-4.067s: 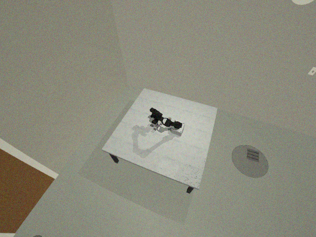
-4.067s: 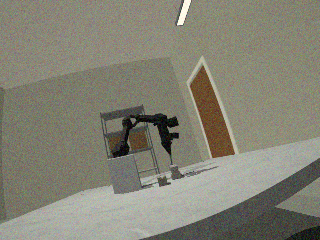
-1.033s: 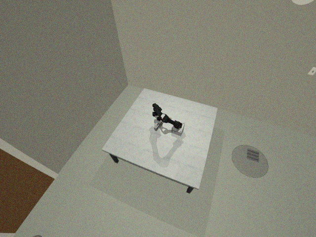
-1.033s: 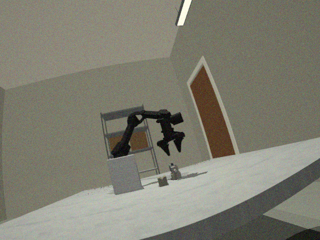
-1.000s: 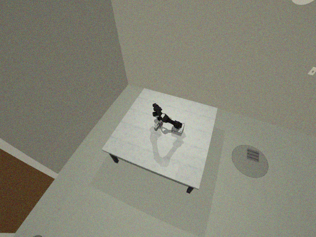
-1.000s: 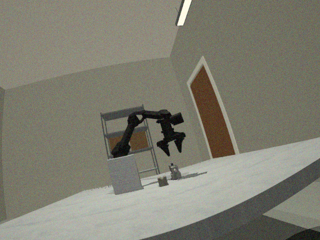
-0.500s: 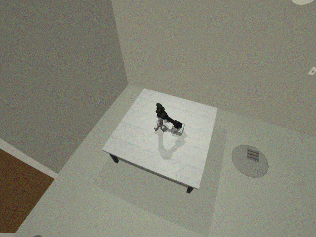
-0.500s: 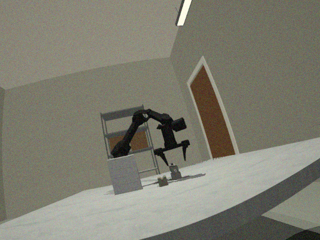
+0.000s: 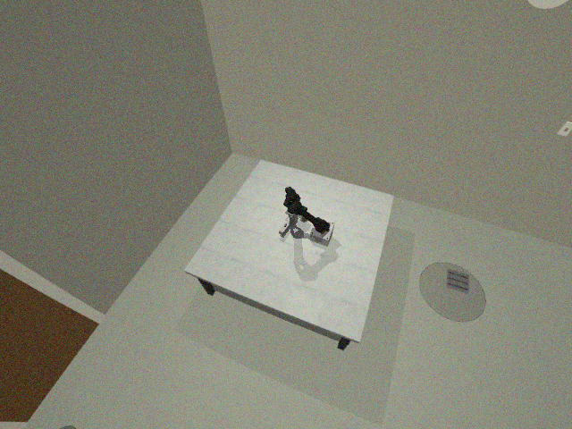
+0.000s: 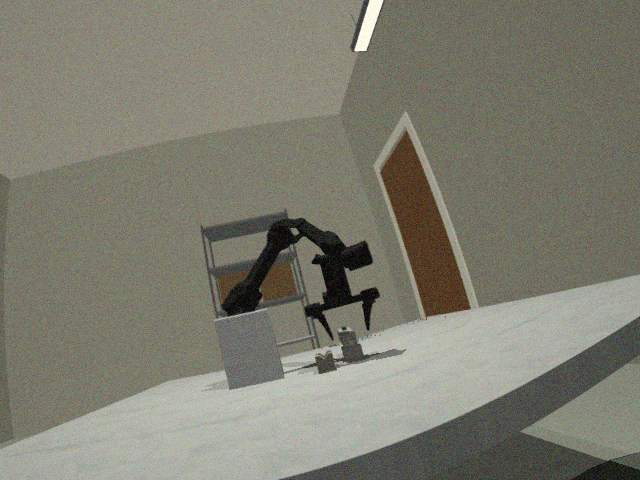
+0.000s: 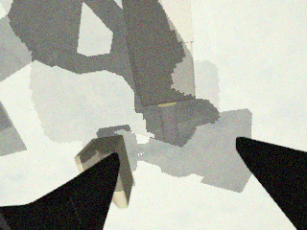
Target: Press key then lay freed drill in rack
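My gripper (image 10: 347,326) (image 11: 176,150) is open and empty, fingers pointing down. It hangs just above a small grey block (image 10: 352,351) (image 11: 179,126) on the white table (image 10: 465,361) (image 9: 258,267). A long grey body (image 11: 149,53), which I take for the drill, runs from the block toward the top of the wrist view; a lighter piece (image 10: 345,333) tops the block. I cannot make out the key. A small beige rack (image 10: 324,361) (image 11: 103,150) stands beside the block, close to my left finger. In the top view these parts show partly beside the arm (image 9: 302,212).
The arm's grey base box (image 10: 248,356) (image 9: 322,236) stands on the table near the block. A metal shelf (image 10: 242,232) and a brown door (image 10: 418,227) stand behind the table. A round floor drain (image 9: 452,290) lies beyond the table's right side.
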